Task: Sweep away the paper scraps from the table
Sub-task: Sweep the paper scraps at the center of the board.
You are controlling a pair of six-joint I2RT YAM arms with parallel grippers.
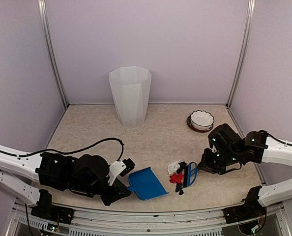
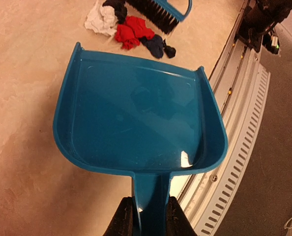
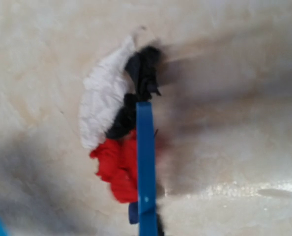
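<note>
I see tall white bin (image 1: 130, 96) upright back centre, white bowl (image 1: 201, 119) back right, blue dustpan (image 1: 146, 184) and brush (image 1: 190, 173) near front.

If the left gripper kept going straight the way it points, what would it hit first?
The left gripper, jaws shut on the dustpan, points at the paper scraps; the pan's lip would likely meet the red and dark ones first, brush just beyond.
</note>
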